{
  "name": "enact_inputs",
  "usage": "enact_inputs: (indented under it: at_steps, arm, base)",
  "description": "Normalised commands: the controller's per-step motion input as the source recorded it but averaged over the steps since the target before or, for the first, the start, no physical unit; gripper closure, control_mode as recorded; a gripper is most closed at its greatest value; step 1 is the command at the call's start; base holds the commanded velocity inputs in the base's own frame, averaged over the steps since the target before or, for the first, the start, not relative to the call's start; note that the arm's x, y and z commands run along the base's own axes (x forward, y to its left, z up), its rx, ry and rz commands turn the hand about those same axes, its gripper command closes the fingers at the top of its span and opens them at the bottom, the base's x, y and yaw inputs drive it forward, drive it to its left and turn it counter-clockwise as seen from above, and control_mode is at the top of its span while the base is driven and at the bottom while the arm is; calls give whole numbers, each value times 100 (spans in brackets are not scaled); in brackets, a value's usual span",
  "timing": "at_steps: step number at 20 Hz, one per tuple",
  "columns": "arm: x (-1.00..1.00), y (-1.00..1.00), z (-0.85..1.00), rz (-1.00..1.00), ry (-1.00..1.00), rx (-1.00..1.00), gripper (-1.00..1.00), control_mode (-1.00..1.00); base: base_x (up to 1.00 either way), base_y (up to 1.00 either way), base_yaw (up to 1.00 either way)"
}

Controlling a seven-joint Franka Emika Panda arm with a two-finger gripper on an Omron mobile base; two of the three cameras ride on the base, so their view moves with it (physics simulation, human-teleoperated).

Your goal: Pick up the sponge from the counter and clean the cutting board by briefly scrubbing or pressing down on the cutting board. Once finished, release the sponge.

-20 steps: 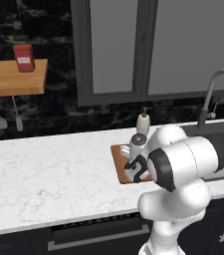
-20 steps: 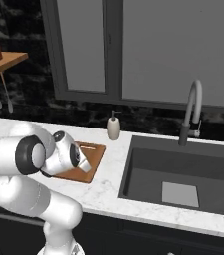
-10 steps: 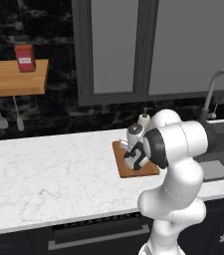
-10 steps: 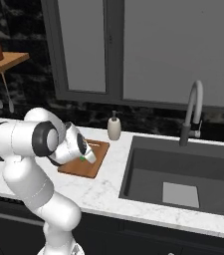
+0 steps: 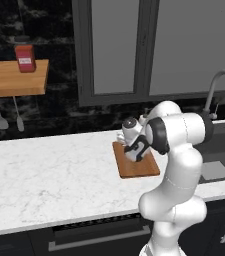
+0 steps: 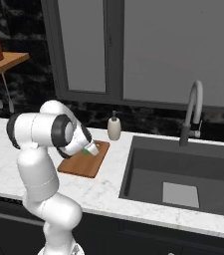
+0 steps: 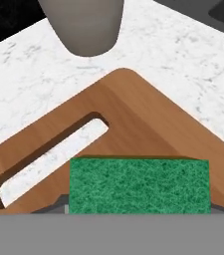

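Sponge (image 7: 139, 185) sits right at the claw end in the hand view, green face up to the camera, spanning the bottom middle of the picture, its lower edge meeting a wide grey band. Fingertips themselves hidden behind or below it; a small grey sliver at the sponge's lower left corner may be part of one, cannot tell. From the right base view a speck of green shows at the tip of the gripper (image 6: 90, 149), so the claw reads as clamped on the sponge.

Cutting board (image 7: 133, 119) lies directly under the sponge: rounded corner pointing away from the hand, slotted handle cut-out to the left with marble showing through. Whether the sponge touches the wood or hangs just above it, cannot tell.

Left base view: board (image 5: 135, 166) on the white counter (image 5: 44, 175), arm bent over its far end, hand (image 5: 136, 148) low over the wood. Right base view: same board (image 6: 81, 165) just left of the sink (image 6: 183, 174).

Soap bottle (image 6: 114, 127) stands on the counter just beyond the board's far corner; its base shows at the top of the hand view (image 7: 81, 25)
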Motion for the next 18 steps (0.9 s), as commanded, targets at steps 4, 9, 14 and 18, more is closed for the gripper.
enact_inputs:
  at_steps: [4,9,14,18]
  arm:
    - [-4,62,66,-4,10,0,100,-100]
    - [-19,43,99,1,21,12,100,-100]
    - [-29,68,80,8,19,23,100,-100]
    - [-21,86,15,6,21,20,100,-100]
  base:
    - [0,0,0]
    - [0,0,0]
    - [0,0,0]
    - [0,0,0]
